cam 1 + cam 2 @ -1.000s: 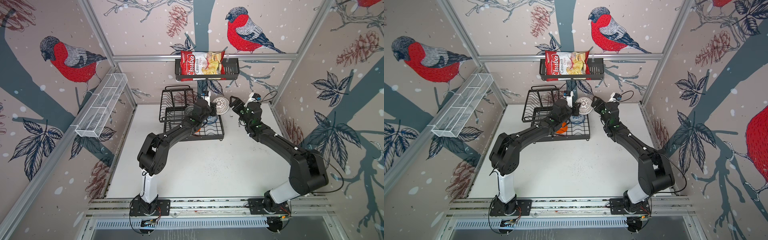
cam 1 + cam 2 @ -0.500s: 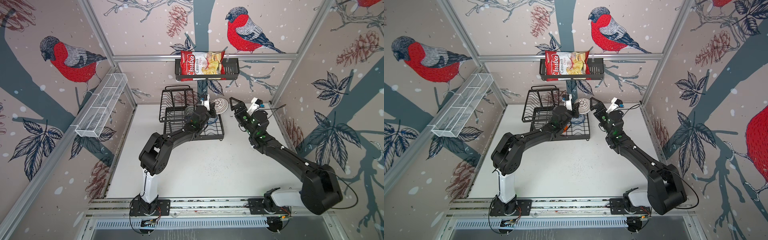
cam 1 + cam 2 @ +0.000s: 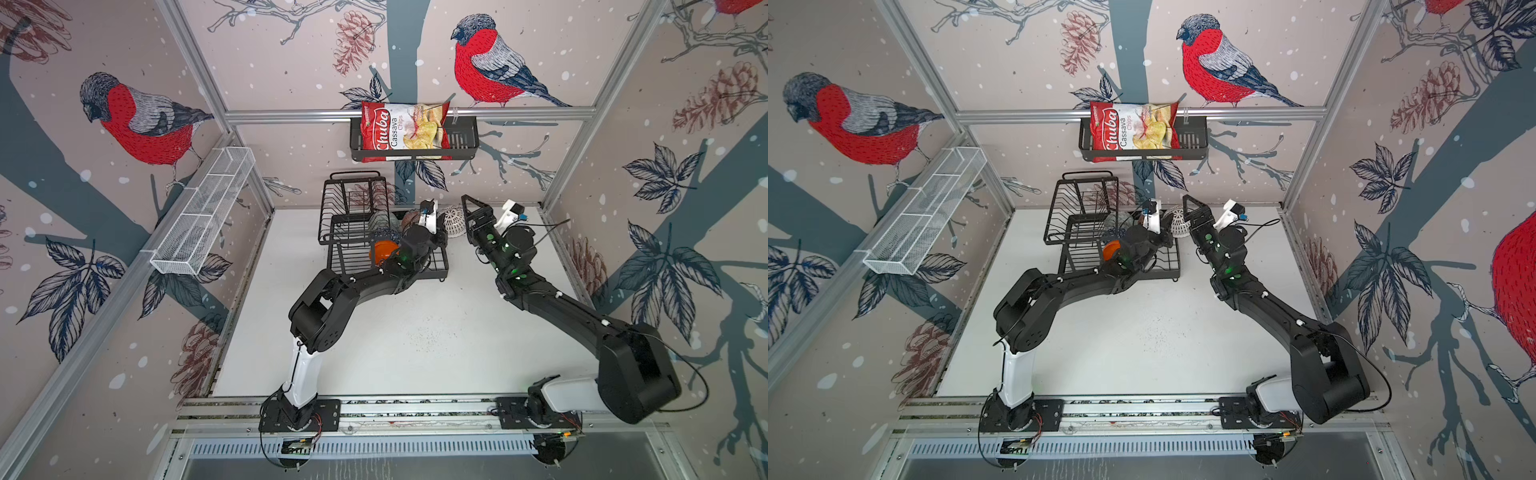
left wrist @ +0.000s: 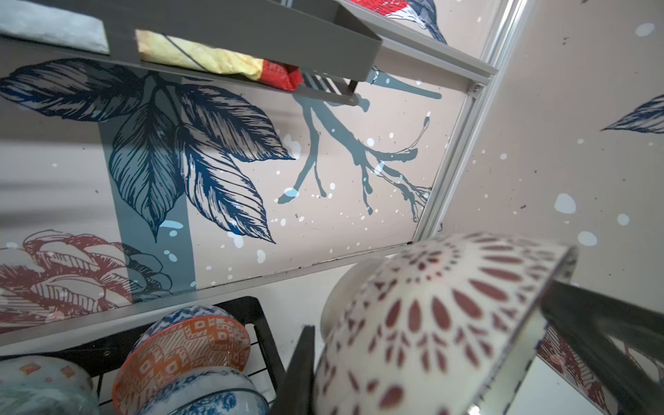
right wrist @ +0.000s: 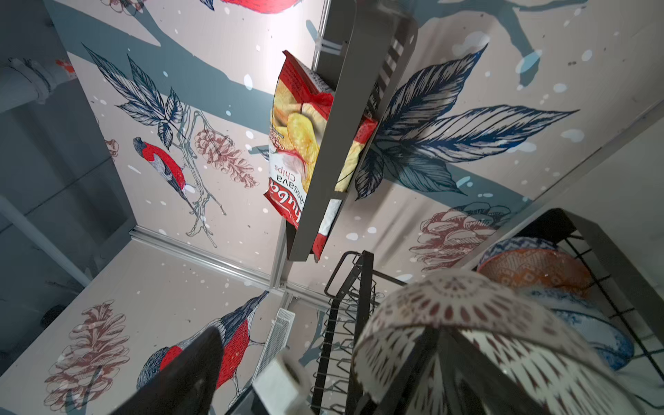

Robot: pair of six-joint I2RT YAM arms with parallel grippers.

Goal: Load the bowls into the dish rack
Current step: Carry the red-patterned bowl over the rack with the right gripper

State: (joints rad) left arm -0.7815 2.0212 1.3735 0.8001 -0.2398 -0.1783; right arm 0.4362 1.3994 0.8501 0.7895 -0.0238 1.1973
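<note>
Over the dish rack [image 3: 332, 216], left arm [image 3: 361, 286] outstretched, probably with lattice bowl [image 3: 454, 221].

Both top views look down from above the front edge of the table [image 3: 415, 345]; both wrist cameras, close in, tilt upward and share the white lattice bowl [image 4: 431, 323].

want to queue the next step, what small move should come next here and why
Probably the left gripper should hand the white lattice bowl over to the right gripper, which closes on it before the left lets go. It is shut on that bowl, which hangs just off the rack's right edge. The right gripper stands open beside it, and other bowls sit in the rack.
</note>
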